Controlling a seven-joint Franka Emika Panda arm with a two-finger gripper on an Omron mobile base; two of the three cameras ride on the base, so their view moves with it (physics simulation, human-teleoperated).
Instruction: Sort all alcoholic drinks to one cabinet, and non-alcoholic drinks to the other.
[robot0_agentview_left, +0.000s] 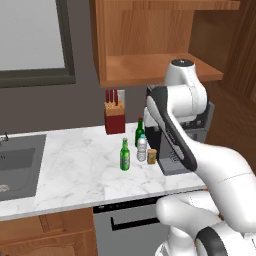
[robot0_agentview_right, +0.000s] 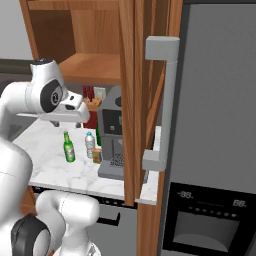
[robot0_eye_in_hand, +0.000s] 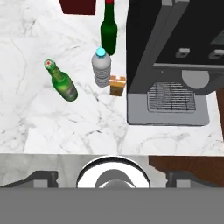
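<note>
The gripper's fingertips are spread wide apart at the bottom of the hand view, so it is released; it holds nothing visible. The wall cabinet shows a bare shelf. On the marble counter stand the bright green bottle, the water bottle and the darker green bottle, near the coffee machine.
</note>
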